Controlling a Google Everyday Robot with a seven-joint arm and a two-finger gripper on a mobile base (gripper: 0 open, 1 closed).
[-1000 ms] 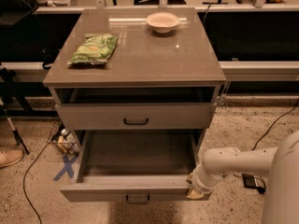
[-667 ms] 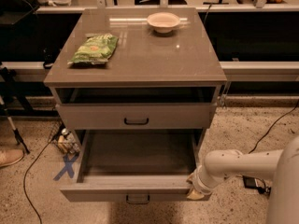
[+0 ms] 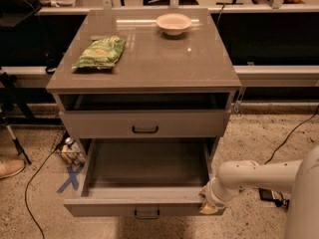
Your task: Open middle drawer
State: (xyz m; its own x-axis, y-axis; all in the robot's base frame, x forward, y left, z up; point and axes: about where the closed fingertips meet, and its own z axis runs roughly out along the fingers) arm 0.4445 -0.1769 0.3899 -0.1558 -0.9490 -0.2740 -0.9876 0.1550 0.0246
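Light: warm, dim, from overhead.
Glare: pale streaks on the worktop point(image 3: 164, 63) by the bowl point(image 3: 173, 23).
Shadow: deep under the worktop, inside the open drawer point(image 3: 144, 163).
End effector point(image 3: 208, 206): pale-lit at that drawer's right front corner.

No words, brands or numbers are reading clearly anywhere. The green bag point(image 3: 101, 52) lying on the cabinet top point(image 3: 164, 68) is carrying printed graphics, but the lettering is blurring out and cannot be read. The only sign showing is a blue X mark point(image 3: 71, 178), sitting on the floor point(image 3: 35, 203) just left of the cabinet, beside the left side of the open middle drawer point(image 3: 149, 163). The gripper point(image 3: 208, 207) is sitting at that drawer's front right corner; any marking on it is too small to tell.
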